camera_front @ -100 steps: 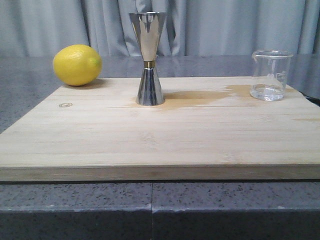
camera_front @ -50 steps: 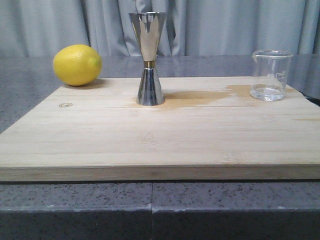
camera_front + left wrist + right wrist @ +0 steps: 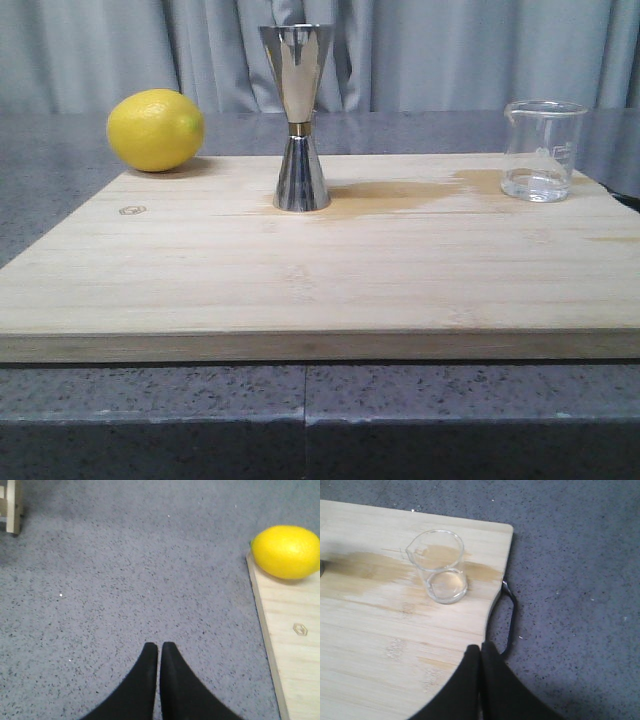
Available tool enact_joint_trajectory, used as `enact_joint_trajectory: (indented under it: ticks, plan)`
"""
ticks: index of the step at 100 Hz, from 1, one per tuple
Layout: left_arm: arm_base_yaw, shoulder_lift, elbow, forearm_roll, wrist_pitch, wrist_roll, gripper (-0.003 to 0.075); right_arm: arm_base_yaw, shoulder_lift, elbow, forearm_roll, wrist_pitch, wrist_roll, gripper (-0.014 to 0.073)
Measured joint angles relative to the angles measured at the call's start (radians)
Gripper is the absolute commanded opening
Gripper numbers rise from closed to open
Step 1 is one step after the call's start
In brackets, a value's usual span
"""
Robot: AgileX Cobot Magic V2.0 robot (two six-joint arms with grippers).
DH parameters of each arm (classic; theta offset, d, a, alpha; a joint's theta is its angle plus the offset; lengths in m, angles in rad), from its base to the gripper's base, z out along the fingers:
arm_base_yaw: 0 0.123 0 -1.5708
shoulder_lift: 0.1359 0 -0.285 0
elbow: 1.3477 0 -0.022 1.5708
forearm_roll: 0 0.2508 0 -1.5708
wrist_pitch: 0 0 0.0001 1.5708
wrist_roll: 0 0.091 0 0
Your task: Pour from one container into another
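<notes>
The clear glass beaker (image 3: pixel 542 150) stands upright at the far right of the wooden board (image 3: pixel 320 270), a little clear liquid in its bottom. It also shows in the right wrist view as the beaker (image 3: pixel 439 566), apart from my right gripper (image 3: pixel 480 650), which is shut and empty above the board's edge. The steel jigger (image 3: pixel 298 118) stands upright near the board's far middle. My left gripper (image 3: pixel 159 649) is shut and empty over the grey counter, left of the board. Neither gripper appears in the front view.
A yellow lemon (image 3: pixel 155 129) rests at the board's far left corner, seen too as the lemon (image 3: pixel 286 551). A wet stain (image 3: pixel 400 192) runs from jigger to beaker. A black metal handle (image 3: pixel 507 620) sits on the board's right edge. Grey curtains hang behind.
</notes>
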Motion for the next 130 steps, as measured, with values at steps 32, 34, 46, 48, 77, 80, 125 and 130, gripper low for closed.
enact_joint_trajectory:
  ticks: [32,34,46,48,77,80,125,130]
  plan:
    - [0.192,-0.287,0.363,-0.121,-0.49,0.223,-0.0019,0.0,0.0,-0.002,0.0,0.0,0.0,-0.0057]
    - [0.194,-0.306,0.391,-0.121,-0.52,0.224,-0.0019,0.0,0.0,-0.002,0.0,0.0,0.0,-0.0057]
    - [0.202,-0.404,0.536,-0.122,-0.649,0.23,-0.0019,0.0,0.0,-0.002,0.0,0.0,0.0,-0.0057]
    - [0.203,-0.42,0.559,-0.122,-0.664,0.23,-0.0019,0.0,0.0,-0.002,0.0,0.0,0.0,-0.0057]
    - [0.203,-0.526,0.662,-0.185,-0.703,0.277,-0.0019,0.0,0.0,-0.002,0.0,0.0,0.0,-0.0057]
    - [0.203,-0.526,0.662,-0.209,-0.703,0.306,-0.0019,0.0,0.0,-0.002,0.0,0.0,0.0,-0.0057]
    - [0.203,-0.526,0.662,-0.352,-0.722,0.506,-0.0019,0.0,0.0,-0.002,0.0,0.0,0.0,-0.0057]
    - [0.203,-0.526,0.662,-0.352,-0.722,0.507,-0.0019,0.0,0.0,-0.002,0.0,0.0,0.0,-0.0057]
